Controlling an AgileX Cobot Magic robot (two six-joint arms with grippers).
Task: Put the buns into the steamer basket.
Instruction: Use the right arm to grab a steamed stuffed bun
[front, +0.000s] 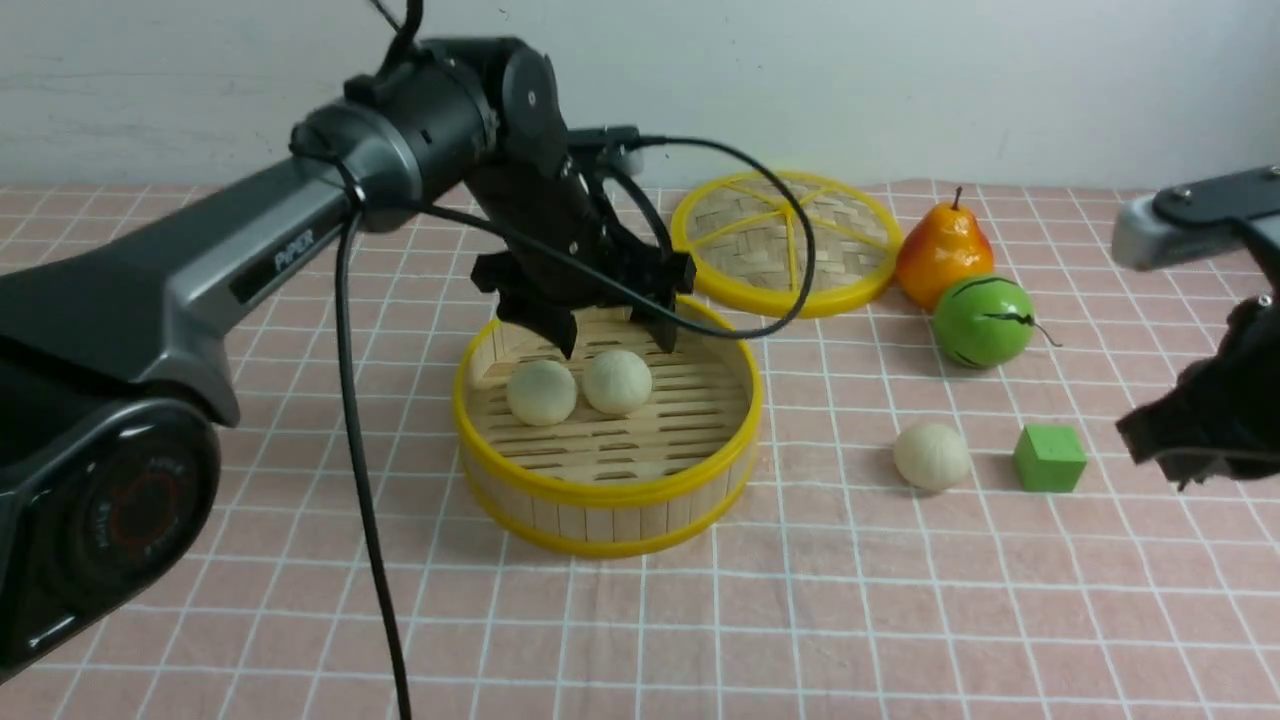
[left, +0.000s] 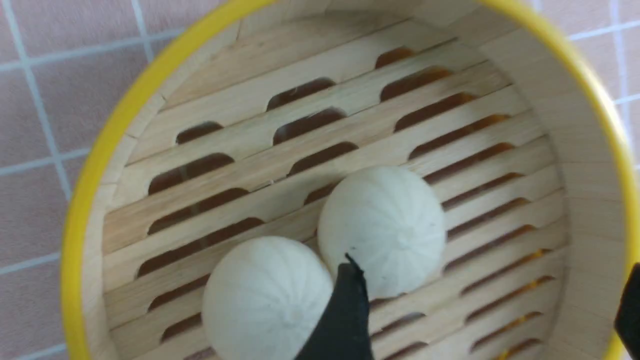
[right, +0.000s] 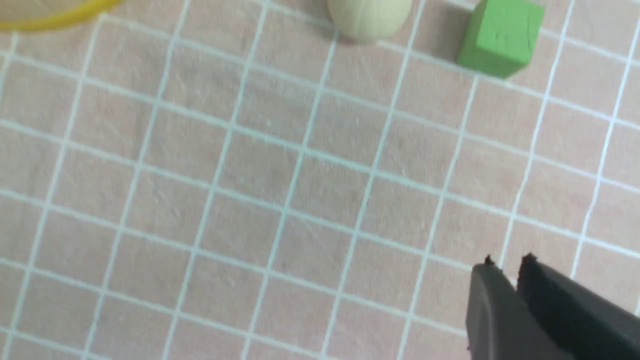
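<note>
Two cream-white buns (front: 541, 392) (front: 617, 381) lie side by side on the slatted floor of the steamer basket (front: 600, 492). My left gripper (front: 615, 338) hangs open just above them, holding nothing. The left wrist view shows both buns (left: 382, 230) (left: 265, 300) inside the basket's yellow rim (left: 85, 200), with the left gripper (left: 487, 300) spread wide and one finger next to the buns. A third bun (front: 931, 456) (right: 370, 20) sits on the cloth to the right of the basket. My right gripper (front: 1165, 450) (right: 507, 260) is shut and empty, hovering right of that bun.
A green cube (front: 1049, 458) (right: 500, 37) stands between the loose bun and my right gripper. Behind are a green striped ball (front: 982, 320), a pear (front: 943, 250) and the flat woven lid (front: 780, 240). A pink checked cloth covers the table.
</note>
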